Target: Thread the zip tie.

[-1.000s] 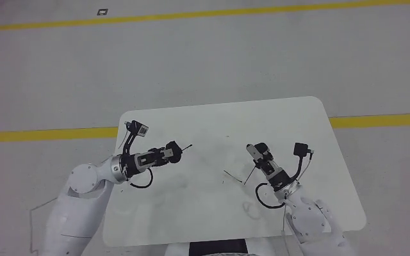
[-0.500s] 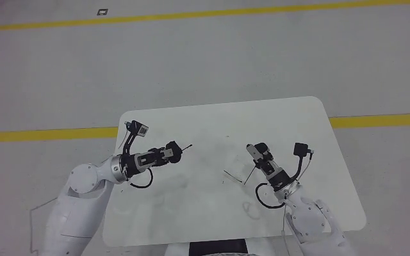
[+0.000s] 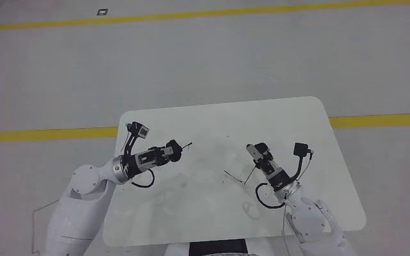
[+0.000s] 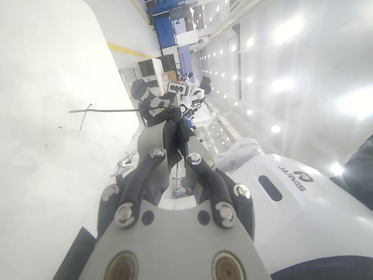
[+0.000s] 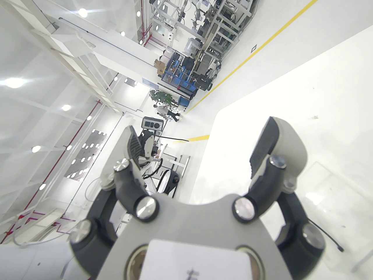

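My left gripper (image 3: 177, 151) hovers over the left part of the white table (image 3: 256, 121), shut on a thin black zip tie (image 3: 187, 147) whose tip pokes out toward the table's middle. In the left wrist view its fingers (image 4: 172, 135) are pressed together around the thin strip. My right gripper (image 3: 252, 149) stands open on the right side, facing the left one, with nothing between its ribbed pads (image 5: 263, 144). More thin black zip tie strips (image 3: 234, 177) lie flat on the table just below and beside the right gripper, also seen as crossed strips (image 4: 87, 111).
The table's rounded far corner (image 5: 221, 112) and its edges lie near both arms. Beyond it are a bare floor and a yellow line (image 3: 192, 14). A small black camera (image 3: 300, 150) on a cable sits by the right wrist.
The left arm has shifted very slightly, its gripper staying nearly in place with the tie. The right arm has not moved.
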Motion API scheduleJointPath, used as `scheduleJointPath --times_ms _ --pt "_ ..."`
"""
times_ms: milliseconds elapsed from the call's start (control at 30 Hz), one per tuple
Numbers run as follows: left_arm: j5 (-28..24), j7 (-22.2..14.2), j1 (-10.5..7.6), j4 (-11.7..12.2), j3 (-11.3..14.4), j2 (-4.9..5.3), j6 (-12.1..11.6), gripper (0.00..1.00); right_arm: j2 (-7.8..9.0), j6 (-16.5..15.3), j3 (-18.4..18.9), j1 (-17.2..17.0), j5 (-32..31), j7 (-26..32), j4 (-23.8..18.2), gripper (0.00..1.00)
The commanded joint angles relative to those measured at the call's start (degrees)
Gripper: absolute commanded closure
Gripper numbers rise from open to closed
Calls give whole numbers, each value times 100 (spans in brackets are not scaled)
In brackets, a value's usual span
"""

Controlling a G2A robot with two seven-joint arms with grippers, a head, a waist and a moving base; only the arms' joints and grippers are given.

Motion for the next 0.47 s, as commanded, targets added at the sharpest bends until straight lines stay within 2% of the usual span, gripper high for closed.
scheduleJointPath --times_ms 0,100,433 --pt "-173 -21 23 18 -19 10 204 100 0 0 0 0 0 0 0 0" --pt "-271 -97 19 10 -26 25 354 100 0 0 0 0 0 0 0 0" --pt "-270 -104 18 9 -27 27 355 100 0 0 0 0 0 0 0 0"
